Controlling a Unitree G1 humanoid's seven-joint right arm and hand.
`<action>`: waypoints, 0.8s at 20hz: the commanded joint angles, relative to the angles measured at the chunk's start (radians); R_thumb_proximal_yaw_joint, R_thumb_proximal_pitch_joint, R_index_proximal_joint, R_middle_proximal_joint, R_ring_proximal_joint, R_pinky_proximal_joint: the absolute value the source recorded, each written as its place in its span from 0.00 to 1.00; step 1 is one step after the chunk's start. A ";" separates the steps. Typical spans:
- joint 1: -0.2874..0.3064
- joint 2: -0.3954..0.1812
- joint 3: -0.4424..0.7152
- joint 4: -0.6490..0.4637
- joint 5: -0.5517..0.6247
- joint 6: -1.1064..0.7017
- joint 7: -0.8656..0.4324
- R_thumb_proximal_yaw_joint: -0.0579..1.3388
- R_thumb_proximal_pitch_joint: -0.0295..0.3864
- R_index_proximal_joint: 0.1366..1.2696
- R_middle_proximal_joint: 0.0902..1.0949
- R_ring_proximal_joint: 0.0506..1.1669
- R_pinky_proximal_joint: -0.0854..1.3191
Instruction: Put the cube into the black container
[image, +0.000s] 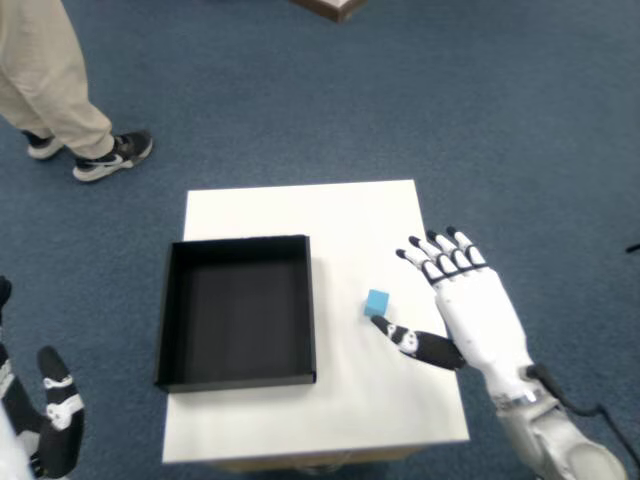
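Right hand (470, 310) is released, holding nothing, palm down over the right edge of the white table (350, 215), fingers spread toward the far edge, thumb tip well above the blue cube (377, 302). Cube rests right of centre, turned slightly askew to the table edges, with no long axis discernible; it has no contact with the thumb. The black container (237, 310) sits along the left edge, apart from the cube, and the table's near edge is visible.
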 joint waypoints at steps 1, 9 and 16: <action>-0.066 0.016 -0.010 -0.043 -0.006 0.068 -0.051 0.15 0.04 0.18 0.12 0.12 0.07; -0.132 0.061 -0.015 0.014 0.001 0.138 0.056 0.16 0.03 0.16 0.10 0.11 0.06; -0.200 0.075 0.001 0.160 -0.024 0.165 0.054 0.19 0.02 0.15 0.09 0.11 0.06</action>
